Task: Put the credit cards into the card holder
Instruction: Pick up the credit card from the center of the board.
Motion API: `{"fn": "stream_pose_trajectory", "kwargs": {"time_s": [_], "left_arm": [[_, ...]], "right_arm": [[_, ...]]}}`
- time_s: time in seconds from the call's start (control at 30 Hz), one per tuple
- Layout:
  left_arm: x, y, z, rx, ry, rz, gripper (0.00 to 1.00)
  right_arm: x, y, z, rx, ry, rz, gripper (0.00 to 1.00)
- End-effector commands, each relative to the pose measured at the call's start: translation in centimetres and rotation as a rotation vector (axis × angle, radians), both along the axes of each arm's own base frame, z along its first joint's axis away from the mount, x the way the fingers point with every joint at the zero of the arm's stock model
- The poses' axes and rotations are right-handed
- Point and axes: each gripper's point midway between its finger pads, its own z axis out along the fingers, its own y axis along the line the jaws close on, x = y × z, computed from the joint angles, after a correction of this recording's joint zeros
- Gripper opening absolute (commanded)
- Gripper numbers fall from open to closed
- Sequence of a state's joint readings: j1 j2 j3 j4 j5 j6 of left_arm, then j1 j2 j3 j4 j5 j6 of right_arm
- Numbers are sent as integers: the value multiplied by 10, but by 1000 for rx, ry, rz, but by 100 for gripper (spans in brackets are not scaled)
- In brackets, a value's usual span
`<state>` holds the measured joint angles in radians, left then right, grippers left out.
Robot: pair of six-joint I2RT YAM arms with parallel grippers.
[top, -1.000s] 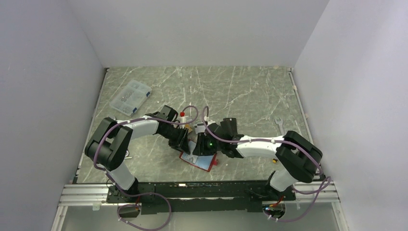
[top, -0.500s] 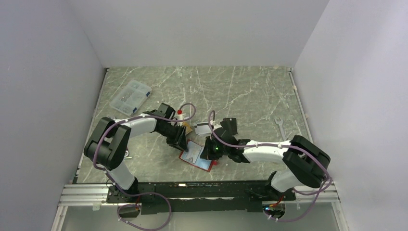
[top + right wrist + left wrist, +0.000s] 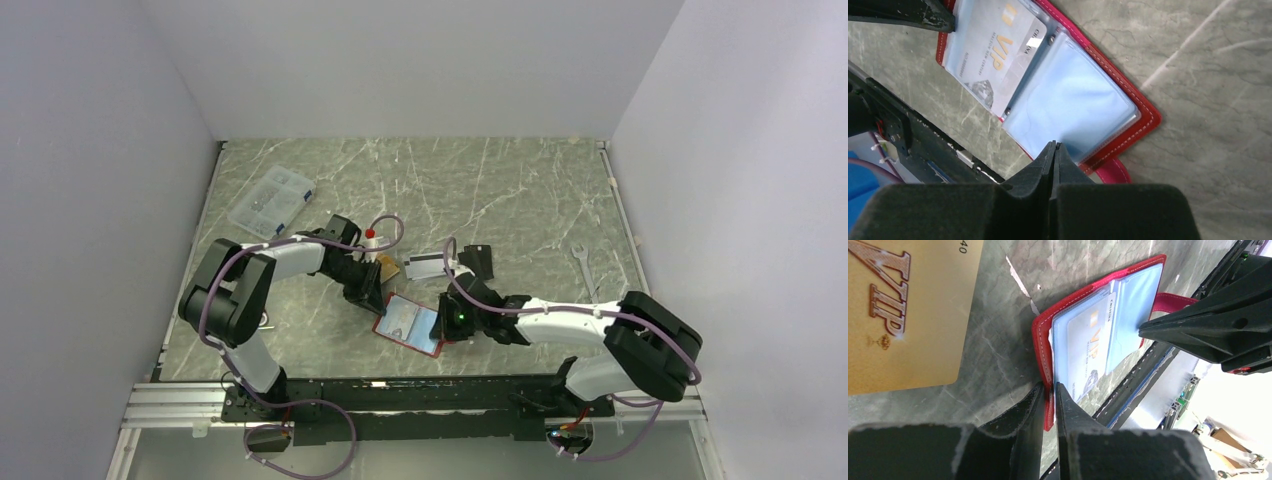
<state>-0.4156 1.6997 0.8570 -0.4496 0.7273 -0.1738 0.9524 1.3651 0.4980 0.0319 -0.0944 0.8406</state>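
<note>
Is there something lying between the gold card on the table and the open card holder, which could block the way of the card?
Nothing visible does. The gold card lies flat on the bare table beside the open card holder. The left claw pinches the holder's near edge, and the right claw presses its empty pocket.

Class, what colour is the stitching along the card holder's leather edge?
White, on the red card holder; the right wrist view shows it best.

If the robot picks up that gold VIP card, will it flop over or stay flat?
Probably flat: the gold card lies level on the table with straight edges and looks stiff. It looks thin, so likely light. Its face shines, so it may slide when pushed, and lying flush, its edge could be hard to pinch.
</note>
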Motion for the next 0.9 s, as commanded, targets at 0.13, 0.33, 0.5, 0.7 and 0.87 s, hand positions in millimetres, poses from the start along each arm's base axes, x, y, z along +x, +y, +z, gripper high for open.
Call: {"fn": "stream_pose_trajectory", "kwargs": {"time_s": [0.13,0.33,0.5,0.7,0.87], "left_arm": [[3,-3,1,-11,-34,-13,19],[2,-2,0,-4,-32,-12,26],[3,0,-2,14,-35,-5,24],[3,0,-2,15,-37,-3,17],[4,0,-1,17,-42,-5,15]], "right_arm": [[27,28,44,29,-103,26,1],[47,61,48,74,-134,50,0],[40,64,31,76,-98,59,0],[26,46,13,57,-56,44,0],[20,40,6,42,-40,42,0]]}}
